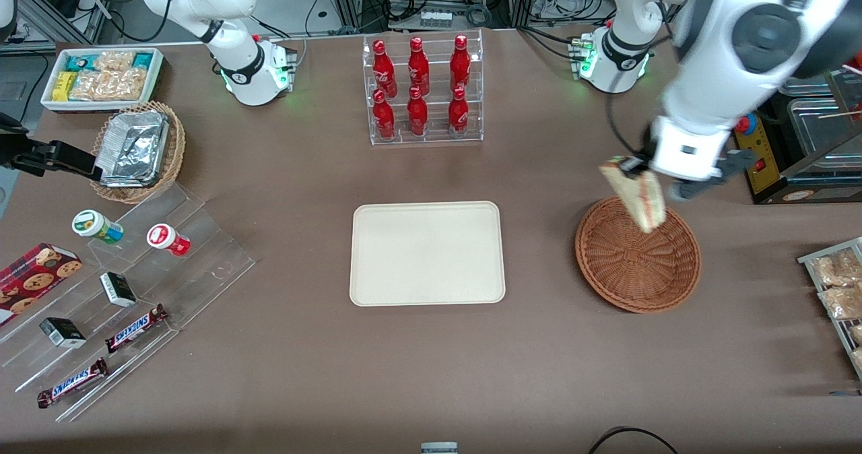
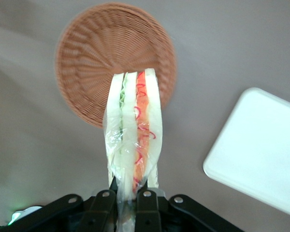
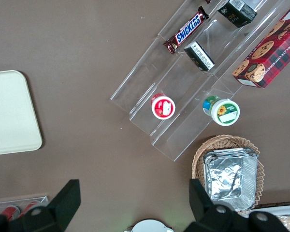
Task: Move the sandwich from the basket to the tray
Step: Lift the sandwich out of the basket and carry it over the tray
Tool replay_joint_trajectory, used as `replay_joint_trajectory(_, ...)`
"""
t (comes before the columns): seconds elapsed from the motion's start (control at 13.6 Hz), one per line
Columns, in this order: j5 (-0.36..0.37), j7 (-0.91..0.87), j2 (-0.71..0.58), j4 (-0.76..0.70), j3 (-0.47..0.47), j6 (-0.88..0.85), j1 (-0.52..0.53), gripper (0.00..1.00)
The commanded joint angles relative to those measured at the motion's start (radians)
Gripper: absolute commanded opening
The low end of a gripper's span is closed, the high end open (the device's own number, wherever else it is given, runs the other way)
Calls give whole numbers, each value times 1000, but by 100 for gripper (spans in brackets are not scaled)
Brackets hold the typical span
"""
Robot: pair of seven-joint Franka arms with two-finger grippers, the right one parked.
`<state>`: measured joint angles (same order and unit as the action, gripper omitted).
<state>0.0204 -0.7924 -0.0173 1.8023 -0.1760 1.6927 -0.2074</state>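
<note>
The tool (image 2: 127,195) grips the sandwich (image 2: 134,140) above the basket (image 1: 637,258) (Snickers bars (image 1: 136,327) lie toward the parked arm's end).

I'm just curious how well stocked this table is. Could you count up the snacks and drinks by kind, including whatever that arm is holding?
Red bottles: 6
Snickers bars: 2
Lidded cups: 2
Cookie box: 1
Sandwich, held by the gripper above the basket: 1
Total: 12

Front view high, wrist views downward
</note>
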Motion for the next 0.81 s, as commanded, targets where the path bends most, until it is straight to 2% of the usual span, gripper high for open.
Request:
replay_joint_trajectory(0.0,-4,-40,84,-89,-107,-11,-7,0)
replay_joint_trajectory(0.22,9,-112,235,-202,-212,24,-33,0)
replay_joint_trajectory(0.44,18,-177,354,-260,-212,125,-154,0)
replay_joint_trajectory(0.74,176,-316,549,-377,-212,209,-276,0)
